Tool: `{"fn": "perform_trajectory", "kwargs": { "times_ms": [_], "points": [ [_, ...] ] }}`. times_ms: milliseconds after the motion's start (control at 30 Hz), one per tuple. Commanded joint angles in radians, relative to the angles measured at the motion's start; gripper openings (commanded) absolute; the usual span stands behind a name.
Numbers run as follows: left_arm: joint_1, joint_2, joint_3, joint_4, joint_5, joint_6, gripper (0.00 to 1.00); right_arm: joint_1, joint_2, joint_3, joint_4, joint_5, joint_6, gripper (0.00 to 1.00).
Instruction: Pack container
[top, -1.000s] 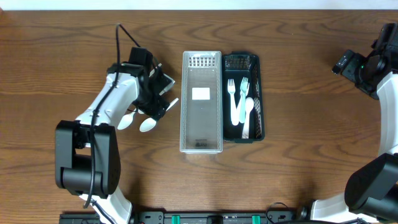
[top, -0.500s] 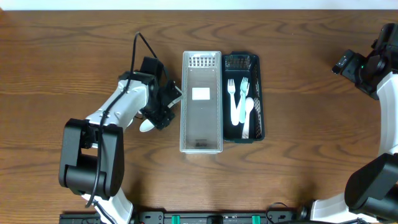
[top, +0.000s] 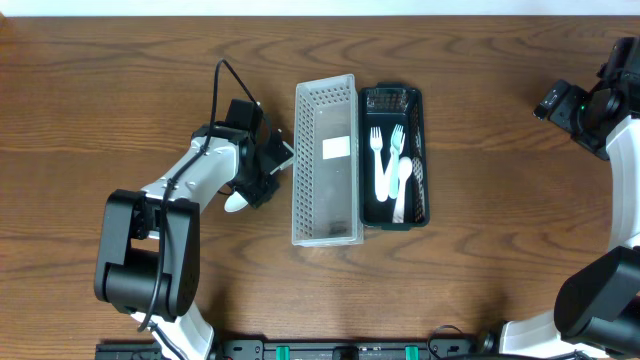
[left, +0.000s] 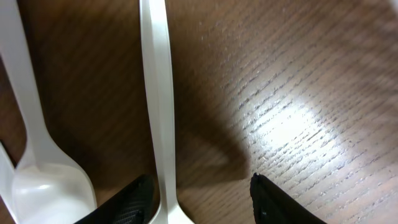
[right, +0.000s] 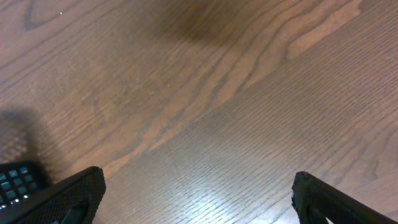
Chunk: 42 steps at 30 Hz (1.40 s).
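With the left tool (left: 199, 190) open astride a spoon (left: 155, 93), the clear basket (top: 300, 170) has skewed.

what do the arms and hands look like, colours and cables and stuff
The left arm and right arm have white links and bulky black joints. A thin black cable loops off the left one. The left hand and right hand are black, with dark textured fingers.
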Motion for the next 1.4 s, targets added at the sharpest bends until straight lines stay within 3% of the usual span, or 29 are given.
{"fn": "perform_trajectory", "kwargs": {
  "times_ms": [0,200,267,333,733,900,1033,1167,1367],
  "points": [
    [-0.003,0.014,-0.019,-0.013,-0.014,0.014,0.53,-0.006,-0.004,0.000,0.002,0.003,0.018,0.99],
    [-0.003,0.014,-0.019,-0.014,-0.014,0.014,0.53,-0.006,-0.004,0.000,0.002,0.003,0.018,0.99],
    [-0.003,0.010,-0.019,-0.018,-0.014,0.009,0.63,-0.006,-0.004,0.000,0.002,0.003,0.018,0.99],
    [-0.002,0.002,-0.017,-0.018,-0.014,-0.013,0.66,-0.006,-0.004,0.000,0.002,0.003,0.018,0.99],
    [-0.003,-0.034,-0.010,-0.058,-0.013,-0.050,0.68,-0.006,-0.004,0.000,0.002,0.003,0.018,0.99],
    [-0.003,-0.034,-0.010,-0.065,0.010,-0.050,0.51,-0.006,-0.004,0.000,0.002,0.003,0.018,0.99],
    [-0.003,-0.031,-0.011,-0.063,0.035,-0.050,0.44,-0.006,-0.004,0.000,0.002,0.003,0.018,0.99],
    [-0.002,-0.034,-0.007,-0.059,-0.016,-0.050,0.11,-0.006,-0.004,0.000,0.002,0.003,0.018,0.99],
    [-0.002,-0.079,0.042,-0.105,-0.067,-0.066,0.09,-0.006,-0.004,0.000,0.002,0.003,0.018,0.99]
  ]
}}
